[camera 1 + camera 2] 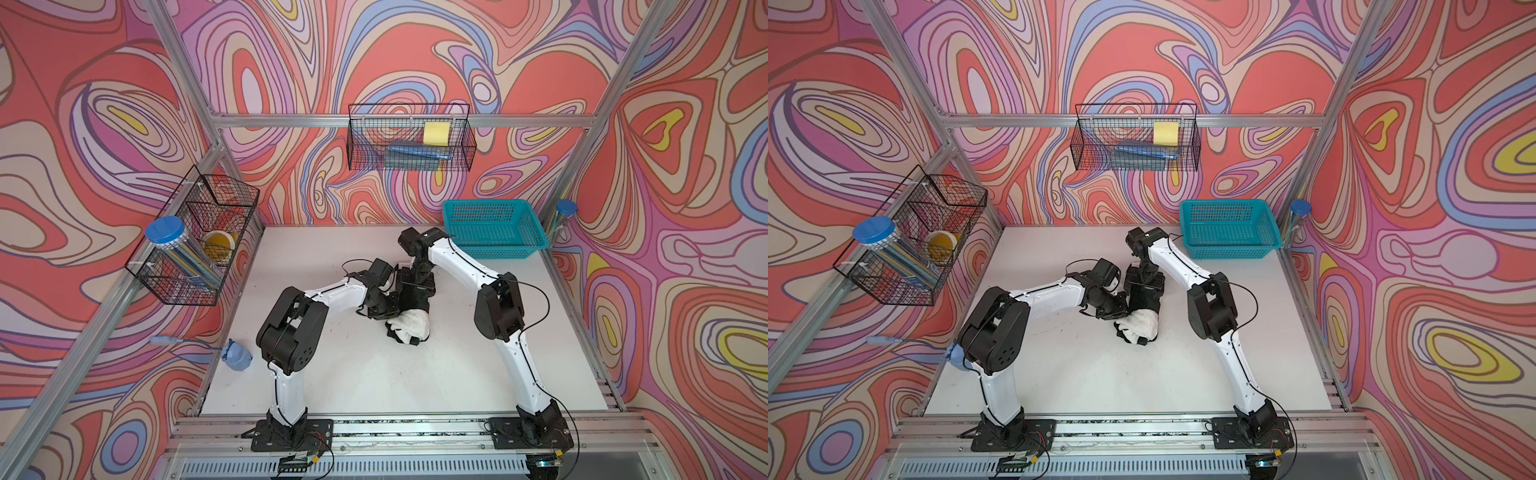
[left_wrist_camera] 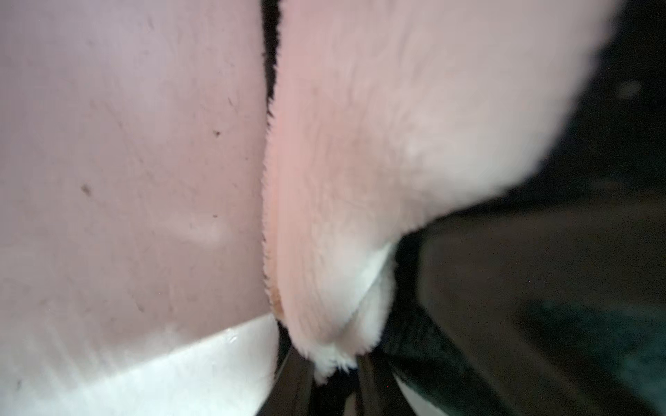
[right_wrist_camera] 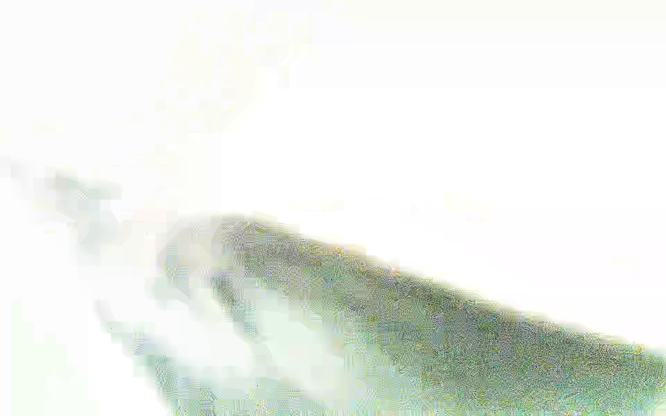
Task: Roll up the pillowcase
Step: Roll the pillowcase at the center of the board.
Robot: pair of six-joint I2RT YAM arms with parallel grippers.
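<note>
One matte white tabletop (image 1: 415, 374), lightly scuffed, carries everything. Next in size are the two arms, white shells with black joints, both bent at the elbow and leaning in to meet at the table's middle. The left arm (image 1: 332, 293) rises from its base, folds at a bulky black elbow and runs almost level toward the centre. The right arm (image 1: 457, 259) climbs higher, peaks near the far edge and turns its wrist steeply downward. A teal plastic basket (image 1: 498, 252) with perforated walls sits at the far right corner, well apart from the fabric. The pillowcase (image 1: 409, 326), seen in both top views (image 1: 1140, 324), lies mid-table as a longish strip, black along its middle, with white plush pile bunched at its near end. The left gripper (image 1: 384, 313) presses in from the strip's left side, and the right gripper (image 1: 415, 303) comes down on its far end. Both touch the fabric, the left jaws nearly closed, but the right jaws are buried in black hardware, so whether they are clenched or released cannot be told. The left wrist view fills with white fuzzy pile (image 2: 396, 126) against the table, while the right wrist view is washed out.
</note>
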